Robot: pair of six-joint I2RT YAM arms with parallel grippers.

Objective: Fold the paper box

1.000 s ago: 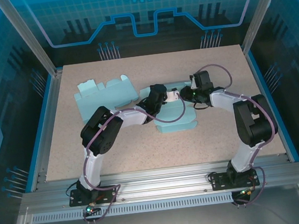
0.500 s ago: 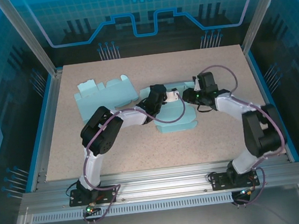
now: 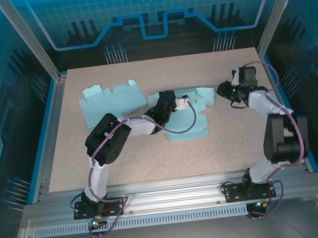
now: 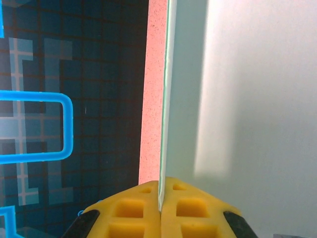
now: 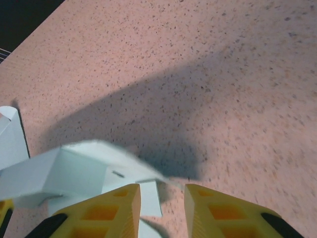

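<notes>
Top external, starting at the near edge: what comes first?

— Both arm bases, on the near rail. The left arm (image 3: 107, 139) leans in towards the middle of the tabletop (image 3: 129, 162). The right arm (image 3: 279, 137) rises along the right side and bends back to the left.

And the paper box?

— The paper box (image 3: 199, 127) is pale blue and lies near the middle of the tabletop, partly folded. Its near panel is flat and its far panels are lifted. The left end effector (image 3: 175, 102) is at the box's far left part, right on it.

Is it grasping?

— Yes. In the left wrist view the yellow fingertips (image 4: 188, 213) are clenched together, with the thin edge of a box panel (image 4: 247, 99) pinched between them. That panel stands on edge and runs away from the camera.

And the right side?

— The right end effector (image 3: 223, 90) sits just beside the box's far right flaps. In the right wrist view its yellow fingers (image 5: 99, 213) stand apart, released, with nothing clamped between them. A curled flap (image 5: 74, 166) lies ahead of them to the left, casting a shadow on the speckled surface.

Anything farther back?

— A flat cutout (image 3: 111, 101) of the same pale blue lies at the far left, beyond the left arm and well apart from the right end effector. Behind the tabletop is the blue enclosure wall (image 3: 153, 16).
</notes>
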